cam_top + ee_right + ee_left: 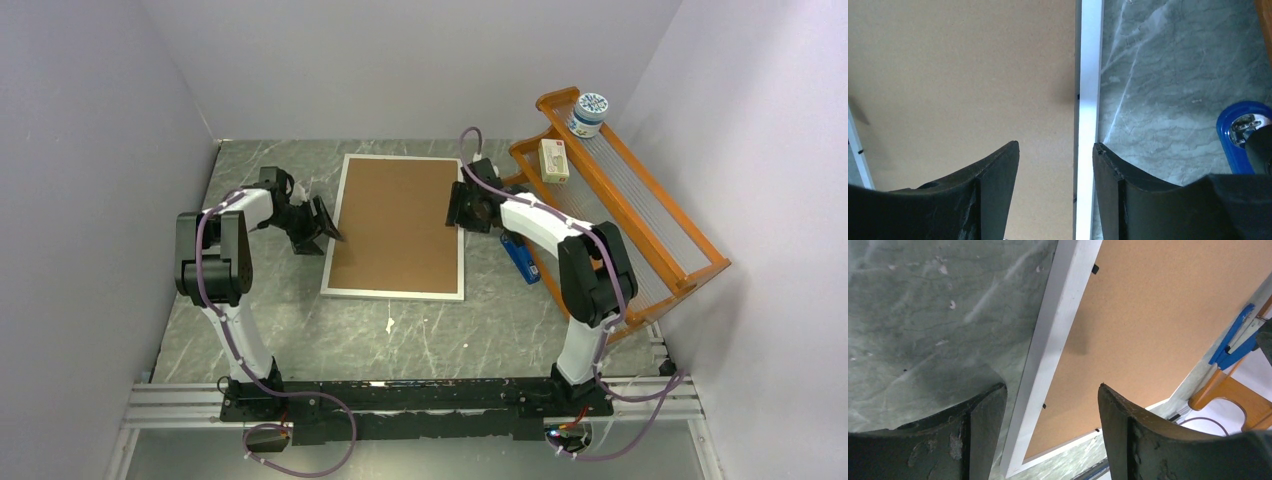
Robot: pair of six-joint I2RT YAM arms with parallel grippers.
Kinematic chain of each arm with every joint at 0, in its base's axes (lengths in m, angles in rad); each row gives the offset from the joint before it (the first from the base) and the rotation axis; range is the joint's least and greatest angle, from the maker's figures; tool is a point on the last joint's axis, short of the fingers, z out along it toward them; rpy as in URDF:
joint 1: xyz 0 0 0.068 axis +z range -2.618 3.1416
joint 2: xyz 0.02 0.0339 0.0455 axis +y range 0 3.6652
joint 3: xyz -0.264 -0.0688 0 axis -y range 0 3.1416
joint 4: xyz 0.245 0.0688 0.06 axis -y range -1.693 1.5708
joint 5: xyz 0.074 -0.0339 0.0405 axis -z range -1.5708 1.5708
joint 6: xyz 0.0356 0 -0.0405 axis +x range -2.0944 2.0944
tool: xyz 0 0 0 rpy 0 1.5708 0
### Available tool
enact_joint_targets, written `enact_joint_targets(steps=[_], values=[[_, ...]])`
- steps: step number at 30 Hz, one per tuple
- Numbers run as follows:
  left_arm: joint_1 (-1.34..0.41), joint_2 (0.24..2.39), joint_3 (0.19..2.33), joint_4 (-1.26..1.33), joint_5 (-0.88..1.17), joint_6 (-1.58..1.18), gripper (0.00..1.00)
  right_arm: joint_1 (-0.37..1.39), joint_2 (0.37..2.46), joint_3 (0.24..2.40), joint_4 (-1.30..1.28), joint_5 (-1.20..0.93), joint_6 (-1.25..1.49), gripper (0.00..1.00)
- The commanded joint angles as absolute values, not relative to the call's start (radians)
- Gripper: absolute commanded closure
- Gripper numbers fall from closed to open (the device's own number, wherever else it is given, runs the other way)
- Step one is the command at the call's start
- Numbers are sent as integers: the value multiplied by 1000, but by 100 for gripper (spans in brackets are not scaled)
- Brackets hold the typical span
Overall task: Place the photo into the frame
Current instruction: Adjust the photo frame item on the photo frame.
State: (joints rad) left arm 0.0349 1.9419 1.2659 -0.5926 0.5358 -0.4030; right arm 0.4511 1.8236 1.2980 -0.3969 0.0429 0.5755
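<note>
The frame (334, 228) lies flat in the middle of the table, its thin white rim around a plain brown backing board (396, 222). The photo is hidden. My left gripper (326, 226) hovers at the frame's left edge. Its jaws stand open in the left wrist view, my left gripper (1052, 390) holding nothing, with the rim (1058, 320) and board (1158, 315) below. My right gripper (457, 205) is over the frame's right edge. In the right wrist view my right gripper (1055, 145) is open and empty, straddling the rim (1089, 75) from above, beside the board (963, 75).
An orange wooden rack (640, 225) stands slanted at the right, with a small jar (588, 113) and a small box (553, 160) on it. A blue stapler (520, 258) lies between rack and frame, next to my right arm. Walls close in on three sides.
</note>
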Motion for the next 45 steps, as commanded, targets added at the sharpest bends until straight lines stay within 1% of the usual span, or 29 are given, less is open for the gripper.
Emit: enact_joint_targets(steps=[1, 6, 9, 15, 20, 26, 33, 37, 40, 43, 45], values=[[35, 1959, 1303, -597, 465, -352, 26, 448, 1876, 1342, -443, 46, 569, 41], [35, 1965, 1300, -595, 465, -342, 26, 449, 1915, 1351, -455, 46, 545, 41], [35, 1971, 1293, -590, 476, -343, 26, 449, 1940, 1359, -471, 50, 524, 44], [35, 1976, 1313, -600, 473, -328, 26, 447, 1925, 1361, -453, 21, 519, 44], [43, 2008, 1414, -617, 472, -315, 25, 410, 1913, 1443, -423, 4, 541, 39], [63, 2076, 1569, -609, 470, -333, 23, 372, 1990, 1593, -393, 5, 534, 34], [69, 2199, 1725, -564, 519, -374, 20, 316, 2124, 1740, -302, -58, 580, 34], [68, 2256, 1795, -540, 546, -390, 19, 311, 2219, 1841, -307, -81, 558, 38], [68, 2300, 1840, -536, 571, -398, 19, 310, 2278, 1897, -303, -93, 545, 42], [69, 2349, 1877, -552, 577, -405, 21, 310, 2320, 1943, -311, -107, 535, 48], [69, 2369, 1884, -552, 581, -411, 23, 310, 2344, 1968, -321, -115, 530, 50]])
